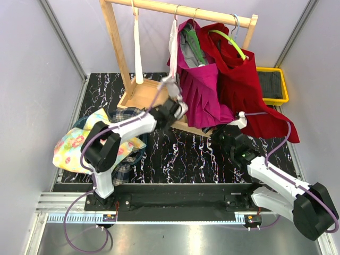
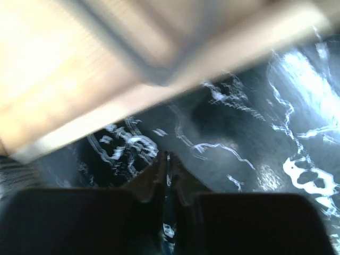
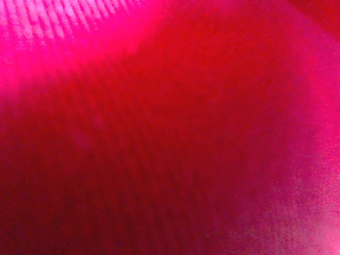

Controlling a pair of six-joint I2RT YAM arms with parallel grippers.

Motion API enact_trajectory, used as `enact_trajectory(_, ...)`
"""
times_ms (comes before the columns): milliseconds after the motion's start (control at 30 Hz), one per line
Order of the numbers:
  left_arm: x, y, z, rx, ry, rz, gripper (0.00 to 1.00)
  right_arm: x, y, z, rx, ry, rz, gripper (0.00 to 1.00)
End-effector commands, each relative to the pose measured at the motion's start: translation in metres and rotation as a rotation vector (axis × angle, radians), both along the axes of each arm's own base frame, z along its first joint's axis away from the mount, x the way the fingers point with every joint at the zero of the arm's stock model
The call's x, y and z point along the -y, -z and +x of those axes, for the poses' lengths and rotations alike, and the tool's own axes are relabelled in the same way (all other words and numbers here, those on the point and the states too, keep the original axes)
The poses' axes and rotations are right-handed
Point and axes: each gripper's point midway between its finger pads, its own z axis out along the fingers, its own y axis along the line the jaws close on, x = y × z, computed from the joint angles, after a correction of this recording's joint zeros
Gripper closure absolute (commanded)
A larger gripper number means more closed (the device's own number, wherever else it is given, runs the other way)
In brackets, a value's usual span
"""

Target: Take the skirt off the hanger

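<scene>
Skirt [image 1: 201,87], magenta and pleated, hangs on the wooden rack [image 1: 114,32] against a red garment [image 1: 249,90]. Left gripper [image 2: 166,158] is closed on nothing. Right gripper [image 1: 219,130], jaws wide, is buried in cloth and could seize the red garment or topple the rack.

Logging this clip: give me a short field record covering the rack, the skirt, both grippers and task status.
rack: wooden rack standing on the marbled table
skirt: magenta pleated skirt, hanging from the rail beside a red garment
left gripper: left gripper shut, near the rack's base
right gripper: right gripper open, at the garments' lower edge; its camera shows only red and magenta fabric
other: clothes pile at left, yellow bin at right
status: skirt not yet off its hanger
</scene>
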Motion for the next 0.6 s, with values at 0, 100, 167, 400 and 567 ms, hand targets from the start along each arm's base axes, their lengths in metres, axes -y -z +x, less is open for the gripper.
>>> enact_trajectory(0, -0.027, -0.089, 0.037, 0.039, -0.363, -0.274, 0.82, 0.002, -0.014, 0.007, 0.054, 0.022, 0.030, 0.06)
enact_trajectory(100, -0.023, -0.100, 0.033, 0.009, -0.403, -0.350, 0.77, 0.000, -0.011, 0.007, 0.049, 0.016, 0.033, 0.06)
enact_trajectory(167, -0.004, -0.101, 0.027, -0.044, -0.321, -0.381, 0.67, -0.002, -0.013, 0.008, 0.054, 0.009, 0.036, 0.05)
enact_trajectory(400, 0.036, -0.084, 0.045, -0.063, -0.216, -0.324, 0.63, -0.001, -0.012, 0.009, 0.066, 0.009, 0.024, 0.05)
enact_trajectory(567, 0.017, -0.058, 0.079, -0.148, -0.422, -0.395, 0.63, -0.002, -0.011, 0.009, 0.068, 0.005, 0.015, 0.05)
